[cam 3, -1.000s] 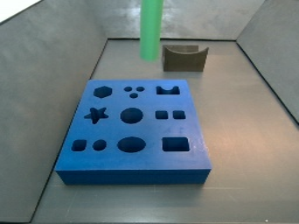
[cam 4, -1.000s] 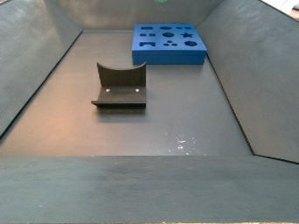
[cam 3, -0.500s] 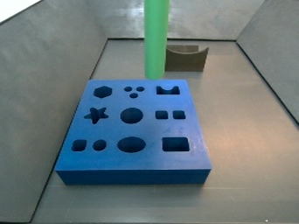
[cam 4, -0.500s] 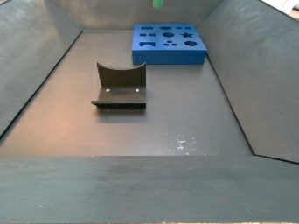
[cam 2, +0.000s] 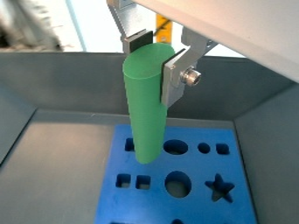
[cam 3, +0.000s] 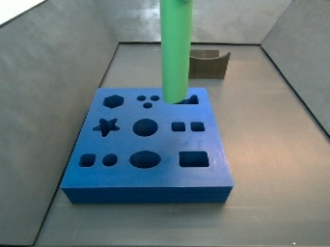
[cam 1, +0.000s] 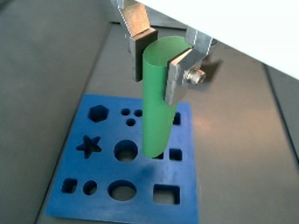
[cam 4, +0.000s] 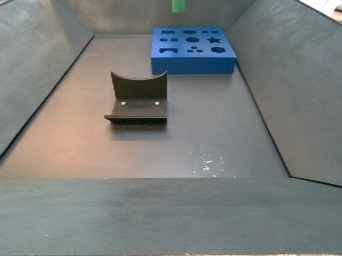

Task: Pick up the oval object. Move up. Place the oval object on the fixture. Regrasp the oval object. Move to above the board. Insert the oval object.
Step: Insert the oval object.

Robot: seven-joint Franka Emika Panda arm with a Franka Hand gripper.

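Observation:
My gripper [cam 1: 160, 63] [cam 2: 156, 59] is shut on the top of the oval object [cam 1: 153, 105] [cam 2: 145, 109], a bright green rod that hangs upright. In a side view the oval object [cam 3: 176, 53] hangs high above the blue board [cam 3: 149, 198], its lower end well clear of the holes. The gripper itself is out of frame in both side views. Only the tip of the oval object [cam 4: 178, 5] shows in a side view, above the board [cam 4: 195, 66]. Both wrist views show the board [cam 1: 100, 166] [cam 2: 198, 166] below the rod. The fixture [cam 3: 214, 66] [cam 4: 136, 100] stands apart, with nothing on it.
Sloping grey walls [cam 3: 58, 58] [cam 4: 267, 80] enclose the floor on all sides. The fixture stands behind the board's far edge in a side view, partly hidden by the rod.
The oval object has moved down and a little sideways, high above the board. It stays upright in the gripper.

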